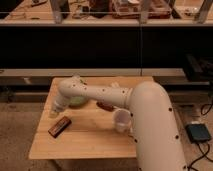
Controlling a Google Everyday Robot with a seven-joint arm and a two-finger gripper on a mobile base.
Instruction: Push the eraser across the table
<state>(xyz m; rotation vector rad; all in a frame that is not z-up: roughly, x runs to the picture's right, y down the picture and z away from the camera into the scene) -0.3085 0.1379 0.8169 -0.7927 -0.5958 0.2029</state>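
The eraser (pixel 59 126), a small dark flat block with a reddish edge, lies on the left part of the light wooden table (pixel 85 144), near its front. My white arm reaches from the lower right across the table to the left. The gripper (pixel 54 112) is at the table's left side, just behind the eraser and a little above the top. It does not touch the eraser.
A white cup (pixel 121 120) stands mid-table beside my arm. A dark red oval thing (pixel 105 106) and a green object (pixel 77 101) lie behind it, partly hidden by the arm. Dark shelving runs behind the table. A blue box (pixel 199 132) sits on the floor at the right.
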